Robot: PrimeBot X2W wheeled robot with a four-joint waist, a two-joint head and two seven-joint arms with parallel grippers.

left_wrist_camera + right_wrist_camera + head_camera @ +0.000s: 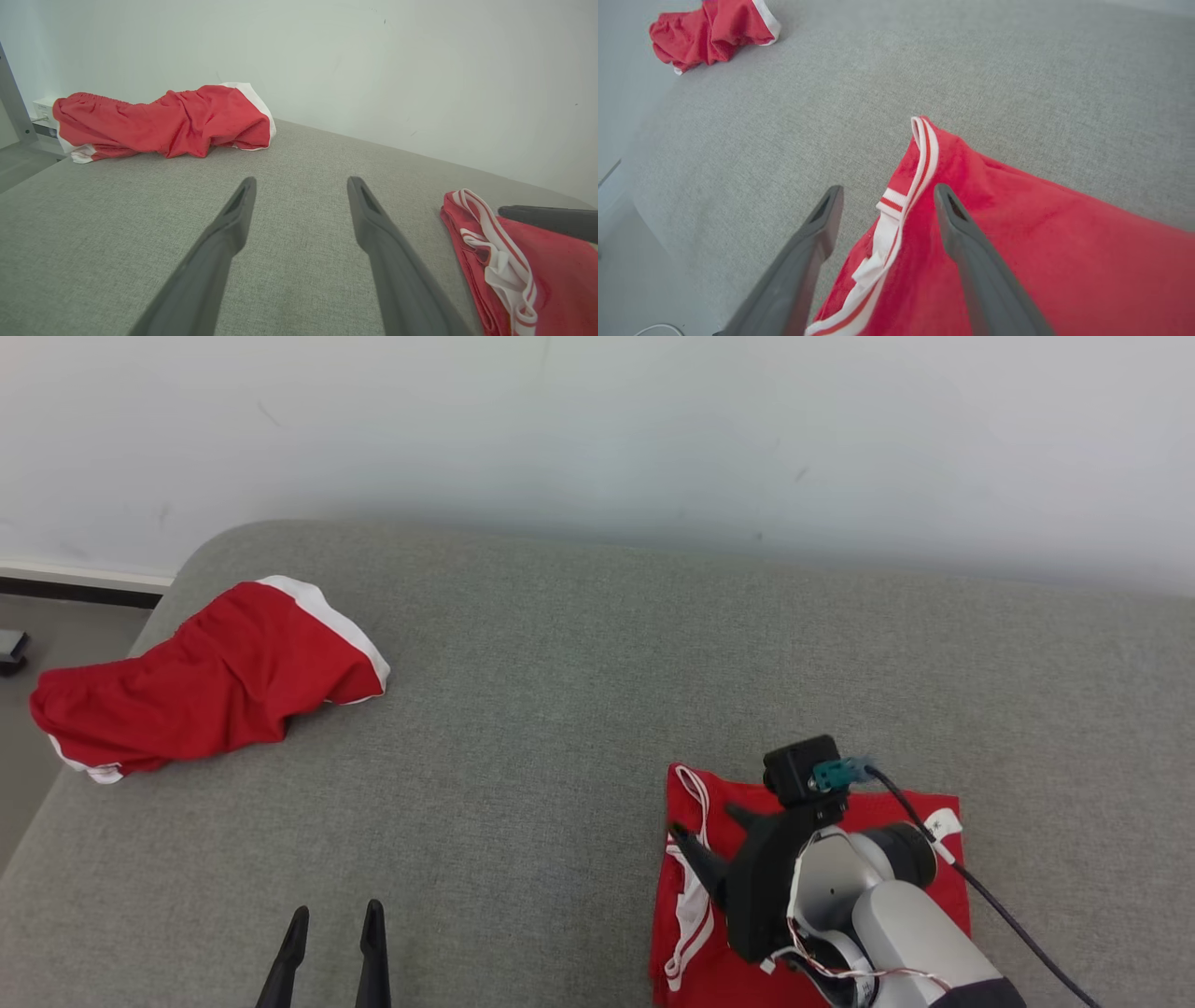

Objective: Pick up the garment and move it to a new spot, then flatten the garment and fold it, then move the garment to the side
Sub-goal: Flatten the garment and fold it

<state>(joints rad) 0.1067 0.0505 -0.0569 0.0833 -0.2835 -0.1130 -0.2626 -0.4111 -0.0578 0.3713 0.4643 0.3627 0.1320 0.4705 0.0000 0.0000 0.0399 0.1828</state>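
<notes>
Status: folded garment (1064, 242) lies flat on the grey cushion (560, 709), lower-right part of the head view. It's red w/ white striped trim (920, 158) along its left edge and forms a compact rectangle, layers stacked, edges fairly square. Judging by that, pick-up, flatten and fold look done. What's left is prob. the move to the side; can't tell from here whether this spot already counts as "the side".

R gripper (887, 190): fingers apart, nothing clamped. It sits just over the garment's left edge and straddles the trim – one finger over bare cushion, the other over red cloth. Whether the tips touch the fabric: can't tell. Forearm crosses over the middle of the garment in the head view.

L gripper (336, 910): fingers apart, empty, over bare cushion to the left of the garment and well apart from it. No cloth betw. its fingers.

Other item: crumpled red shorts (205, 681), white hem, at the far-left corner of the cushion, unfolded, well apart from both grippers.

Next move (est.): R moves off to the right, clear of the garment, without taking hold of it.
</notes>
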